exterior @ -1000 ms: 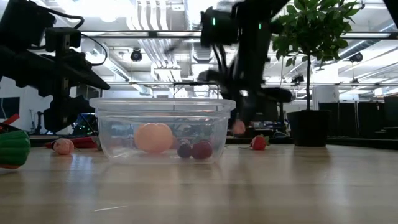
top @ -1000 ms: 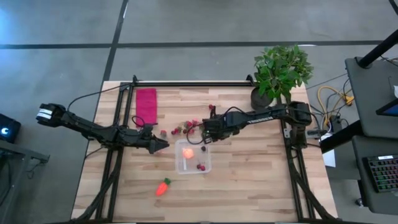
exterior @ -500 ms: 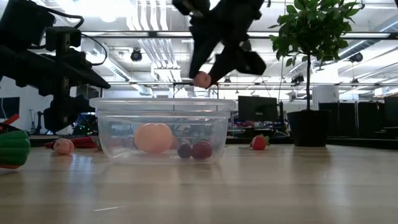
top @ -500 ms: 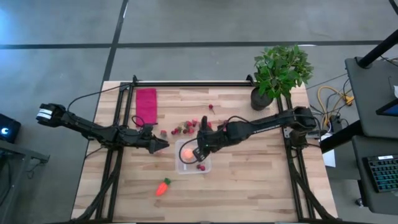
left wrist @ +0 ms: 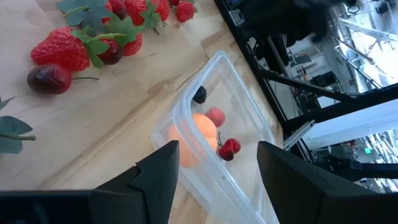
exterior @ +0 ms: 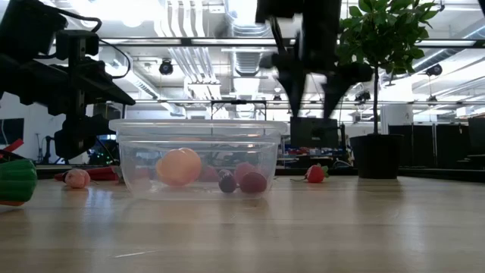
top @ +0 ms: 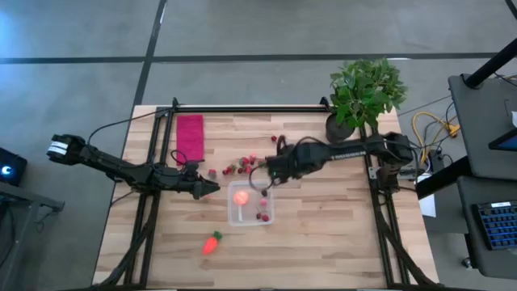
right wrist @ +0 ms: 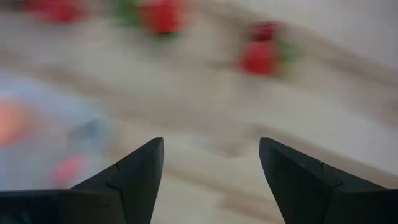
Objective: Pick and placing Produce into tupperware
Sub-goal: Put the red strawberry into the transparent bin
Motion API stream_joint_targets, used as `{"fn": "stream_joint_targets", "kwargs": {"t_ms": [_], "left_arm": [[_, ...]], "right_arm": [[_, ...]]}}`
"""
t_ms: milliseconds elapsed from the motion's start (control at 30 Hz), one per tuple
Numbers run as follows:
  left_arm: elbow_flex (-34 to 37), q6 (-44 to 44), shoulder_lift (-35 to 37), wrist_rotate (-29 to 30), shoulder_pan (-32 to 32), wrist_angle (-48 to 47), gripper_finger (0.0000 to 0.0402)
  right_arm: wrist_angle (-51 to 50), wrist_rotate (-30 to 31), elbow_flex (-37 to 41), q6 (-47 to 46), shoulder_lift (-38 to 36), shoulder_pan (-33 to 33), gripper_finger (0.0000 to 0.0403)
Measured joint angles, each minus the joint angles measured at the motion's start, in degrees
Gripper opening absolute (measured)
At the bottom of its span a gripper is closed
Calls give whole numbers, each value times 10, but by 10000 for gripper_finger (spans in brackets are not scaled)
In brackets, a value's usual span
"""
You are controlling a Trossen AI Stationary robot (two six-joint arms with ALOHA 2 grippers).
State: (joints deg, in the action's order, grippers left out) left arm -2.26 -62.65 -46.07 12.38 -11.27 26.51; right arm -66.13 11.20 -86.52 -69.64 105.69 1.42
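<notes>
The clear tupperware (top: pixel 250 206) (exterior: pixel 198 159) (left wrist: pixel 231 163) stands mid-table. Inside it lie a pale orange round fruit (top: pixel 241 197) (exterior: pixel 179 167) (left wrist: pixel 196 134) and a few small red and dark berries (top: pixel 262 215) (exterior: pixel 246 180) (left wrist: pixel 229 148). Several loose berries (top: pixel 242 166) (left wrist: pixel 62 53) rest on the wood beyond it. An orange carrot (top: pixel 212 243) lies near the front edge. My right gripper (top: pixel 260 181) (exterior: pixel 312 95) (right wrist: pixel 211 180) hangs open above the wood just off the container's far right corner, holding nothing. My left gripper (top: pixel 213 187) (left wrist: pixel 217 186) waits open to the container's left.
A red cloth (top: pixel 191 135) lies at the far left of the table. A potted plant (top: pixel 363 97) (exterior: pixel 375 76) stands at the far right corner. Bare wood stretches to the right of the container and along the front edge.
My right gripper carried a small pinkish-red piece from the loose berries over the tupperware, then opened. The piece now lies inside among the other berries, and the round fruit has shifted slightly. The gripper has risen and drawn back past the container's far right corner.
</notes>
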Motion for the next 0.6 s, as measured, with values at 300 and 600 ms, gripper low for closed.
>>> {"fn": "stream_joint_targets", "kwargs": {"t_ms": [300,600], "left_arm": [[0,0,-8,2,0,1,203],[0,0,-11,3,0,0,203]], "right_arm": [[61,-39,66,58,2,-99,239],[168,-91,149,82,2,-141,236]]}}
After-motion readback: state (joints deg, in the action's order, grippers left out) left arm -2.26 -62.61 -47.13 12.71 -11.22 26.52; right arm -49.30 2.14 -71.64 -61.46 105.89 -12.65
